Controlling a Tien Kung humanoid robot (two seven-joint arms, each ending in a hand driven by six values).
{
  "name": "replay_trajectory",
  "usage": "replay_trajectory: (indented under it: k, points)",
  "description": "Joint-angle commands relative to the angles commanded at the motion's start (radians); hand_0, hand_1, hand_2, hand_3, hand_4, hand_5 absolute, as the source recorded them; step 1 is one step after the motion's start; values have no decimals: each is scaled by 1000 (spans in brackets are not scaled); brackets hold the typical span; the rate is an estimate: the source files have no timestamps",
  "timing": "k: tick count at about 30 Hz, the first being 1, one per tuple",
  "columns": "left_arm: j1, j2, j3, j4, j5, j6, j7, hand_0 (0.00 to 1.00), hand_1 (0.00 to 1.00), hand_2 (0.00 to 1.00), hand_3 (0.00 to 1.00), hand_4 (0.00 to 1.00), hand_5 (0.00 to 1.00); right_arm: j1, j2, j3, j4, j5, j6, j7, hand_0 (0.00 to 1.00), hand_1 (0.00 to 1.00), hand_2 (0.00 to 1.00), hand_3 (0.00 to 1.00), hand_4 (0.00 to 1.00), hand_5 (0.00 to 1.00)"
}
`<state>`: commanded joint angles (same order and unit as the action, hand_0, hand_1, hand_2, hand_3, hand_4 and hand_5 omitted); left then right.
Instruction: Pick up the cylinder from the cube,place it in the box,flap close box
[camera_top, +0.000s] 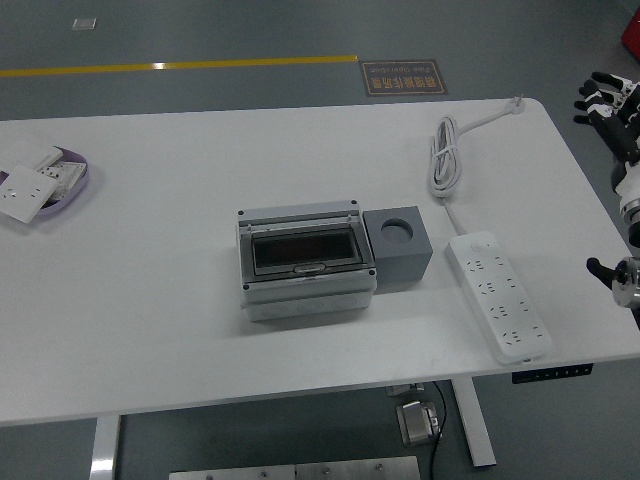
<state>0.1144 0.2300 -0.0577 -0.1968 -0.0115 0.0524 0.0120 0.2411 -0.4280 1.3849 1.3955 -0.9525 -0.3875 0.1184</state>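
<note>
White table (150, 330), grey floor behind. Grey box (306, 262) at centre, clear flap down; grey cube (397, 245) touching its right side, nothing seated in top hole. Right hand (606, 95) off far-right edge, fingers spread, holding nothing.

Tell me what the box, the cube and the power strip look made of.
Box: light grey moulded plastic, apparently; its dark see-through flap reflects light. Cube: matte dark grey, probably plastic or foam, no shine. Power strip: smooth white plastic, with a white rubbery-looking cord.
</note>
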Motion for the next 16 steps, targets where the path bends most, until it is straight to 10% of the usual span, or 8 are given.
replay_trajectory:
  k: [16]
  points:
    - [5, -1, 6, 0, -2, 1, 1, 629, 647, 625, 668, 722, 253, -7, 0, 7, 0, 2, -2, 6, 563, 586, 607, 652, 645, 326]
